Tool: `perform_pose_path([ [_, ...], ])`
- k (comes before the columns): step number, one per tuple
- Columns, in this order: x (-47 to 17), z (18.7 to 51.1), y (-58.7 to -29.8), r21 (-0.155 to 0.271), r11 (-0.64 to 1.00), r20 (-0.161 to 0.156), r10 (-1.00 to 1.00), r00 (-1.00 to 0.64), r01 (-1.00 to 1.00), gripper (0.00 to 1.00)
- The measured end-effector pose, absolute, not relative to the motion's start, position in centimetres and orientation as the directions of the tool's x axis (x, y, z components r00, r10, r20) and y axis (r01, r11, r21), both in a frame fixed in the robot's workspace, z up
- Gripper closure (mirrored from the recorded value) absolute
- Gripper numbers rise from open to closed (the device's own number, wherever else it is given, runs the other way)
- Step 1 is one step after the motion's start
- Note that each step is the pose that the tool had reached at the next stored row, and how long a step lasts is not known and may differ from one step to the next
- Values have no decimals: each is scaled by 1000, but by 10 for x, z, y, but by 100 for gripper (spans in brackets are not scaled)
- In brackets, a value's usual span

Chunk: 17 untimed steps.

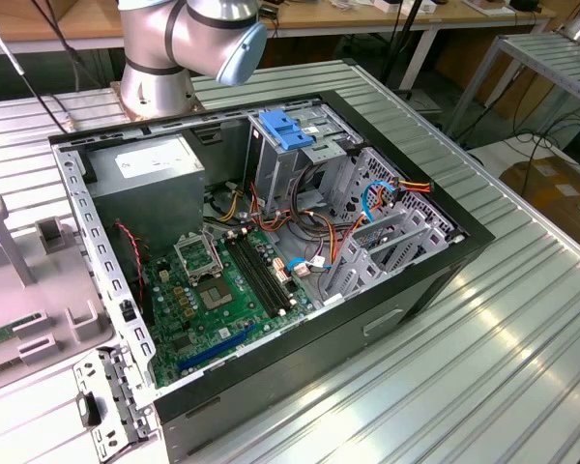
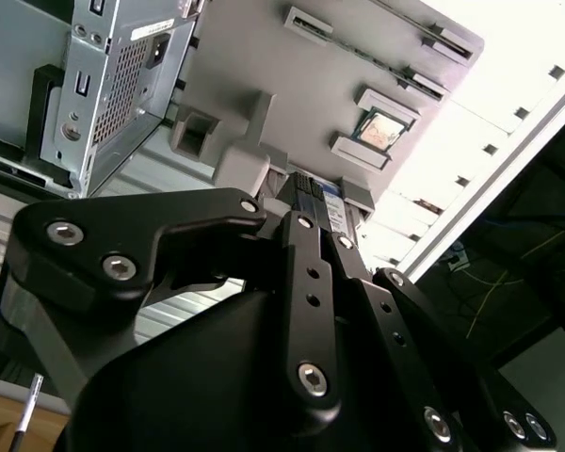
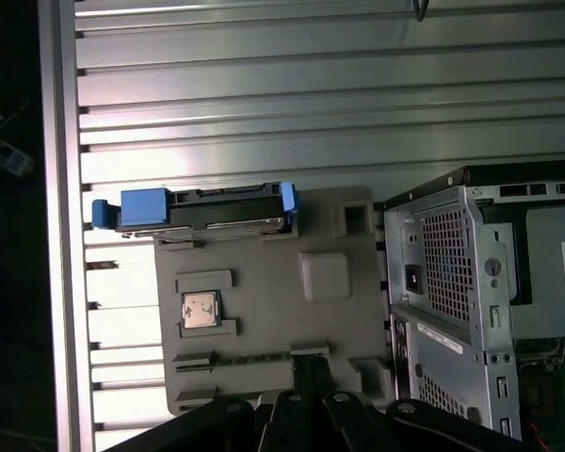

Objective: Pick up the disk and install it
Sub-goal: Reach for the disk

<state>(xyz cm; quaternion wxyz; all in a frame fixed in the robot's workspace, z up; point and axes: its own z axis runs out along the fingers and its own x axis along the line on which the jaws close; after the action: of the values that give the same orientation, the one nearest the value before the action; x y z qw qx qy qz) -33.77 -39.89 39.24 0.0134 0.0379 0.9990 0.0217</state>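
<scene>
The disk (image 3: 198,209) stands on its long edge in a slot at one side of a grey parts holder (image 3: 330,320). It has a dark body, blue side rails and a blue tab sticking out past the holder. My gripper (image 3: 311,377) hangs high over the holder, apart from the disk and with nothing in it. In the second wrist view the gripper's (image 2: 306,202) black linkage covers much of the holder (image 2: 292,85).
An open computer case (image 1: 271,242) lies on the ribbed metal table (image 1: 483,367), with a drive cage and blue bracket (image 1: 285,130) at its far end. The holder (image 1: 39,290) lies at the exterior view's left. A processor chip (image 3: 200,311) rests in it.
</scene>
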Motion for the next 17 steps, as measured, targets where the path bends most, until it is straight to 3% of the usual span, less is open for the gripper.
perform_pose_path([
  [17,-352,392,-399,44,996,-25,76,-997,75,89],
])
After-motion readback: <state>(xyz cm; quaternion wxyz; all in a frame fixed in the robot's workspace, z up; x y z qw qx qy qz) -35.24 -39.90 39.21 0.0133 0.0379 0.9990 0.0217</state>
